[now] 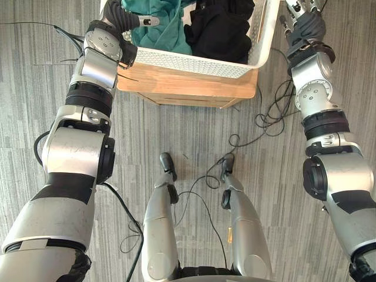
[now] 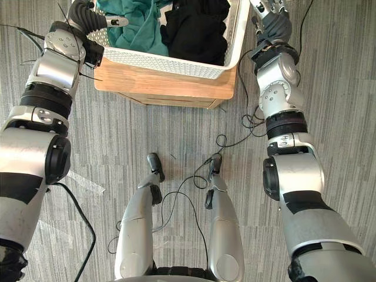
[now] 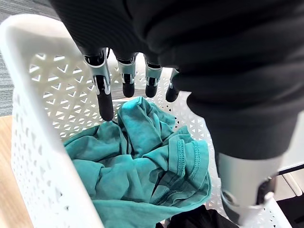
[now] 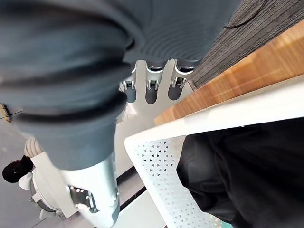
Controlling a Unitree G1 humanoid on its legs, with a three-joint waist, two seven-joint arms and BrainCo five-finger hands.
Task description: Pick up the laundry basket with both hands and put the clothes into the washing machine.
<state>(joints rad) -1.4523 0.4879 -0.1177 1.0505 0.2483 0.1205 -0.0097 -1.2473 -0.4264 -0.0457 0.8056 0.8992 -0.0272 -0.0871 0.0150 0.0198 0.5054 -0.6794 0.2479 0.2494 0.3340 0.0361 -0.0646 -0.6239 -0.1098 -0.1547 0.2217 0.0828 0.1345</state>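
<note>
White basket (image 1: 194, 61) on a wooden table (image 1: 188, 88), holding a teal garment (image 3: 142, 175) and, beside it, a black garment (image 1: 217, 29). Left hand (image 3: 126, 78) reaches inside the basket above the teal garment — fingers (image 3: 104, 102) straight, side by side, gripping nothing. Right hand (image 1: 299, 14) sits just outside the basket's opposite wall — it grips nothing.

The basket (image 1: 194, 61) runs off the top edge of both eye views, so its far end is unseen, and it covers most of the counter (image 1: 188, 88). The right robot hand (image 2: 271, 23) is cut by that same edge. In the left wrist view the black clothes (image 3: 190, 219) are cropped, partly behind the left robot hand (image 3: 102, 85).
</note>
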